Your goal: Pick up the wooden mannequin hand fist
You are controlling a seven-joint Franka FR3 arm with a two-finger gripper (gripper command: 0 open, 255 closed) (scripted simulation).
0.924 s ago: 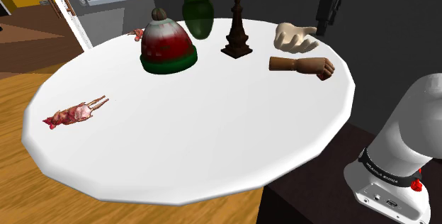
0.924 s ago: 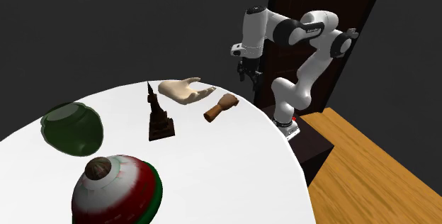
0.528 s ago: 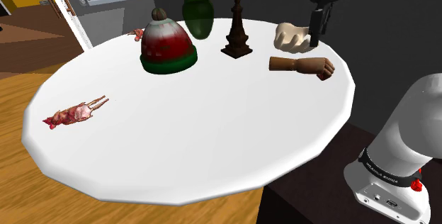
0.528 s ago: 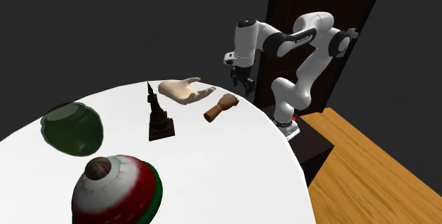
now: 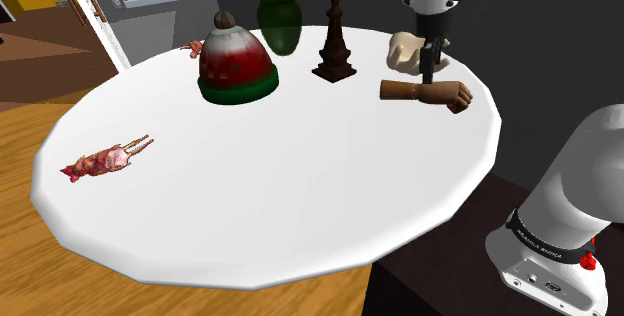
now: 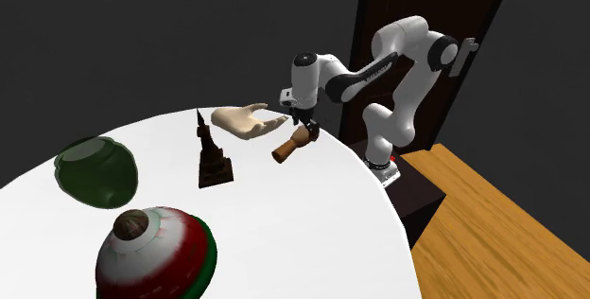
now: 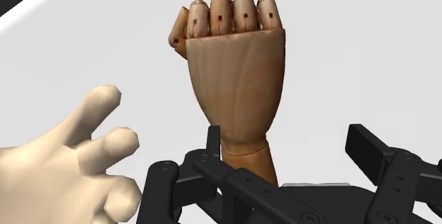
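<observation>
The wooden mannequin fist point(image 5: 428, 93) lies on its side near the white round table's point(image 5: 270, 199) far right rim in the shoulder view, knuckles toward the right. My black gripper point(image 5: 430, 66) hangs just above its wrist end, pointing down. In the wrist view the fist point(image 7: 234, 66) stretches away from the gripper point(image 7: 290, 144), and its forearm lies between the open fingers point(image 7: 212, 143), close to one of them and not clasped. From the second exterior view the gripper point(image 6: 304, 129) sits over the fist point(image 6: 291, 146).
A pale open hand model point(image 5: 404, 52) lies right behind the fist, close to the gripper. Along the far side stand a dark spire figurine point(image 5: 335, 42), a green vase point(image 5: 279, 21) and a red-and-green dome point(image 5: 237, 61). A pinkish object point(image 5: 105, 157) lies at the left.
The arm has swung in from beyond the table's rim and come down, so the gripper now hovers low over the wooden fist's wrist. Nothing on the table moved.
</observation>
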